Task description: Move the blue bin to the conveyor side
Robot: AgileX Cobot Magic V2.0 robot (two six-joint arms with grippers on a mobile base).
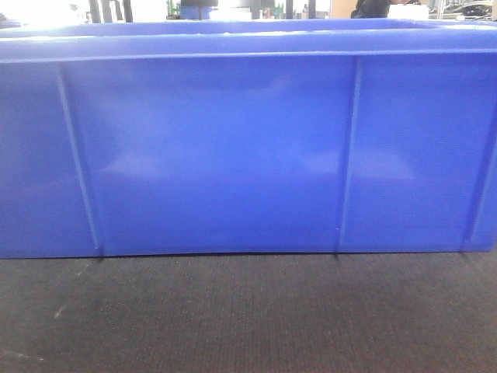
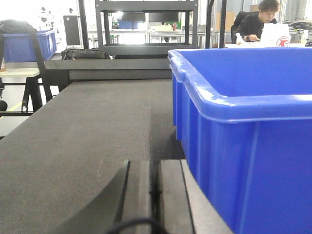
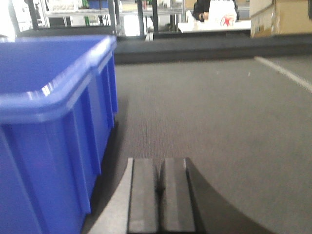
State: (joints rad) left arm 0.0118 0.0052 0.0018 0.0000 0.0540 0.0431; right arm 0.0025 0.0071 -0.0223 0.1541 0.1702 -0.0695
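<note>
The blue bin (image 1: pixel 233 148) fills the front view, its long ribbed side facing me, standing on the dark woven conveyor belt (image 1: pixel 248 311). In the left wrist view the blue bin (image 2: pixel 253 126) stands just right of my left gripper (image 2: pixel 156 168), which is shut with nothing between its fingers, low over the belt (image 2: pixel 87 126). In the right wrist view the blue bin (image 3: pixel 53 122) is just left of my right gripper (image 3: pixel 161 165), also shut and empty, close above the belt (image 3: pixel 219 117). Neither gripper shows in the front view.
Beyond the belt's far end stand a dark metal shelf frame (image 2: pixel 146 29) and a second blue crate (image 2: pixel 27 46) at far left. A person (image 2: pixel 258 22) sits at a table behind the bin. Cardboard boxes (image 3: pixel 280 17) stand at the back right.
</note>
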